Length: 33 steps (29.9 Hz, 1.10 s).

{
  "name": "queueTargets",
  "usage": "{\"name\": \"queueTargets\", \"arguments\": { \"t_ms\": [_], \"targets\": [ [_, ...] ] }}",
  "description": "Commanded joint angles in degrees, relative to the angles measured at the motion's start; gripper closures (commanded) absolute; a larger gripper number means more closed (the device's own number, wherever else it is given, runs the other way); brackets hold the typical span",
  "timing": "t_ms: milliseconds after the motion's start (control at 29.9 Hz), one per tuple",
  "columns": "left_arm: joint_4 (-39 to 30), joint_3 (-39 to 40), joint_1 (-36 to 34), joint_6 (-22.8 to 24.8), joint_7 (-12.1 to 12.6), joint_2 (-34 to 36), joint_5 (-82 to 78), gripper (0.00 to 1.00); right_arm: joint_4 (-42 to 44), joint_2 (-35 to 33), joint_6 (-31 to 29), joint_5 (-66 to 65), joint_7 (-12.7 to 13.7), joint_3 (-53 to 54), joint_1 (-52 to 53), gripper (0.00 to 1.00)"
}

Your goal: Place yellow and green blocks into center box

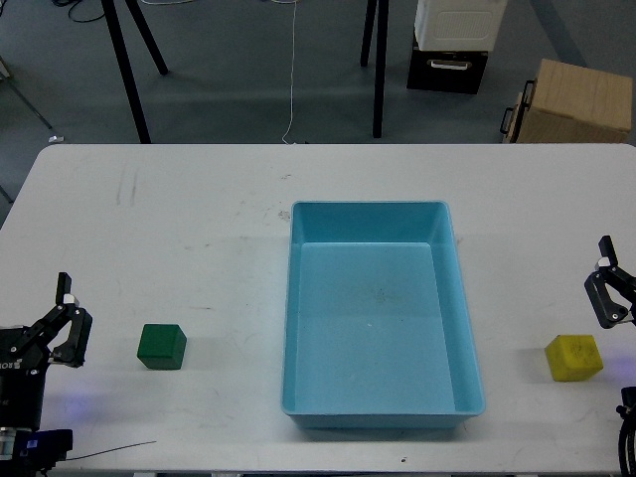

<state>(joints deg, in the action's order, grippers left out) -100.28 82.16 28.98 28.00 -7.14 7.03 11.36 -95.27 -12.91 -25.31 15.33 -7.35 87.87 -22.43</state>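
Risk entry: my left hand (pixel 66 316) and right hand (pixel 608 288), both parted and empty, could nudge the dark green cube (pixel 162 346) at 9 o'clock or the bright yellow cube (pixel 573 358) at 3 o'clock away from the empty light-blue plastic tray (pixel 380 419).

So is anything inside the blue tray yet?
No. The blue tray shows only bare floor; its near wall hides nothing sizeable. The green block and yellow block sit outside.

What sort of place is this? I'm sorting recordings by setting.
Probably a robotics lab or workshop, not a home. A plain white table stands on a grey floor with black stand legs and a trailing cable behind it, plus storage boxes. On it lie only a blue tray and two cubes.
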Motion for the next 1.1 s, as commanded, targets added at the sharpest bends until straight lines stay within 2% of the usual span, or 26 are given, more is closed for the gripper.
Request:
{"name": "queueTargets", "arguments": {
  "t_ms": [0, 167, 267, 401, 568, 668, 768, 902, 1069],
  "targets": [
    [-0.2, -0.2, 0.0, 0.0, 0.0, 0.0, 0.0, 0.00, -0.3, 0.0, -0.4, 0.0, 0.0, 1.0, -0.2, 0.00],
    [-0.5, -0.2, 0.2, 0.0, 0.2, 0.2, -0.1, 0.00, -0.4, 0.0, 0.5, -0.9, 0.0, 3.0, 0.4, 0.00],
    [-0.4, 0.5, 0.0, 0.0, -0.1, 0.4, -0.1, 0.00, -0.7, -2.4, 5.8, -5.5, -0.1, 4.6, 1.2, 0.00],
    [-0.4, 0.6, -0.1, 0.0, -0.2, -0.4, -0.1, 0.00, -0.5, -14.0, 12.5, -12.8, 0.1, 3.3, 5.5, 0.00],
    [-0.2, 0.0, -0.8, 0.0, 0.0, -2.4, 0.0, 0.00, -0.3, -32.7, 13.7, -20.1, 1.5, -5.1, 13.1, 0.00],
    [-0.1, -0.1, -0.9, 0.0, -0.1, -2.5, -0.1, 0.00, 0.3, -43.0, 14.3, -23.4, 3.0, -14.5, 23.3, 0.00],
    [0.0, -0.2, -1.2, 0.0, 0.0, -2.9, -0.1, 0.00, 1.1, -50.8, 13.8, -26.9, 6.3, -26.9, 36.9, 0.00],
    [0.2, -0.2, -1.3, 0.0, 0.3, -3.7, -0.1, 0.00, 2.3, -51.3, 11.9, -39.0, 11.6, -49.8, 59.6, 0.00],
    [0.4, -1.9, -2.2, 0.0, 0.4, -3.6, -0.2, 0.00, 3.4, -48.8, 8.0, -50.5, 15.3, -80.0, 85.0, 0.00]
  ]
}}
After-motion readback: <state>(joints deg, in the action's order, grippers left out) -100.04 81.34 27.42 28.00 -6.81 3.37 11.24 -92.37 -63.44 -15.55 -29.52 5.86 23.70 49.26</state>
